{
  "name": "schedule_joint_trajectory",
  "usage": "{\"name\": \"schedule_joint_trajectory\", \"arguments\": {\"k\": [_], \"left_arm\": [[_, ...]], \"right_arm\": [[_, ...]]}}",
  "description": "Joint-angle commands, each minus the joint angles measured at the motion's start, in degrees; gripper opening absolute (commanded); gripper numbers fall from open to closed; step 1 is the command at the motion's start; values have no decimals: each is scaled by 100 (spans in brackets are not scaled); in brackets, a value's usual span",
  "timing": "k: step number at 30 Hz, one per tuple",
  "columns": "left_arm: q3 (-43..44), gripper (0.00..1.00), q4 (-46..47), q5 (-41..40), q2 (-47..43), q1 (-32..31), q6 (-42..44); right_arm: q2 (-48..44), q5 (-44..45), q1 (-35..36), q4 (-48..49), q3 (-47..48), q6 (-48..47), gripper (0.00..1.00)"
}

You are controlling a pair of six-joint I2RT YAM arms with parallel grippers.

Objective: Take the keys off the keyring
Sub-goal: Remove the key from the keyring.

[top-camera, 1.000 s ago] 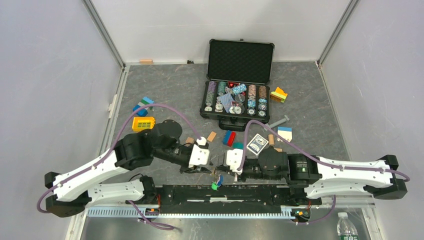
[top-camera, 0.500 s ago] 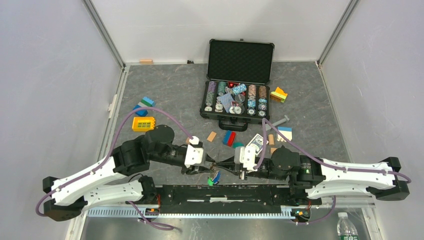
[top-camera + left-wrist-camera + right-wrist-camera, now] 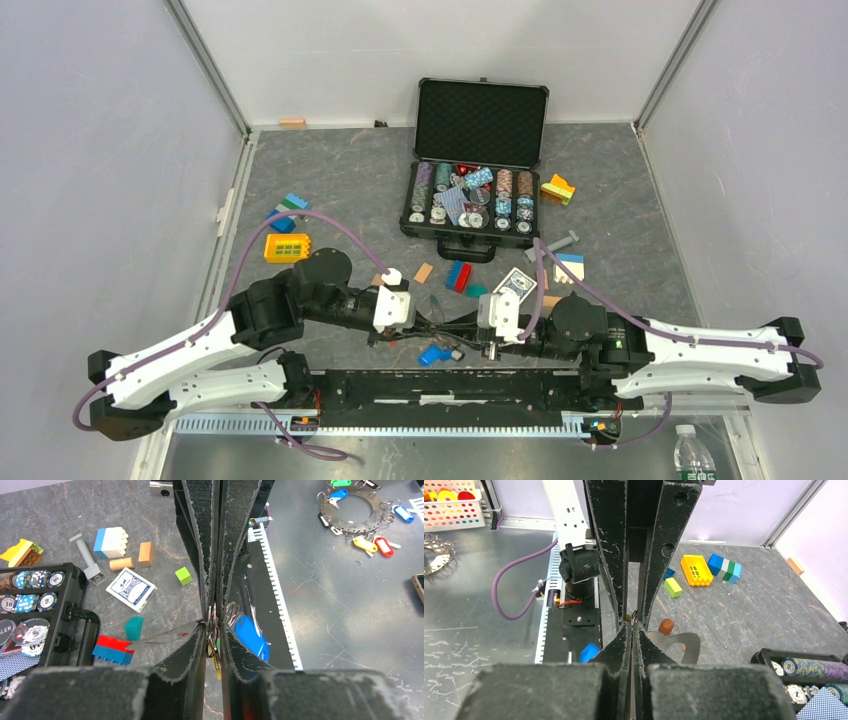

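Note:
The keyring (image 3: 213,615), a thin wire ring, stands between my two grippers just above the table's near edge. My left gripper (image 3: 214,624) (image 3: 428,324) is shut on its coils. My right gripper (image 3: 631,622) (image 3: 462,328) faces it tip to tip and is shut on the same ring. Of the keys, a blue-headed key (image 3: 251,636) (image 3: 435,353) (image 3: 588,653) hangs low beside the jaws and is blurred. A yellow key (image 3: 217,662) and a bit of green show between my left fingers. Any other keys are hidden by the fingers.
A thin flat silver piece (image 3: 679,645) sticks out beside the jaws. The black base rail (image 3: 450,385) runs just below the grippers. An open chip case (image 3: 480,120) stands at the back. A card deck (image 3: 515,285) and a red-blue block (image 3: 459,276) lie close behind the grippers.
My left gripper has narrowed onto the ring. The key bunch that hung under the grippers has swung, and the blue key now lies out low. The right arm has risen slightly.

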Motion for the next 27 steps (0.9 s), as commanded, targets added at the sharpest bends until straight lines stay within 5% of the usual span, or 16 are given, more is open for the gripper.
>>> {"name": "schedule_joint_trajectory", "arguments": {"k": [1,8,17,27], "left_arm": [[41,25,179,-90,-1,-29,-153],[14,33,272,-180,-20,-25,-217],[-163,27,740,-144,-73,-24,-433],[-435,55,1277,-355,-612,-29,-599]], "right_arm": [[-263,-69,-4,723,-58,-84,0],[-481,-76,-9,1415,-445,-19,0],[-624,-120,-4,2966,-1287,222,0],[-856,33,-5,4948,-2373,337,0]]}}
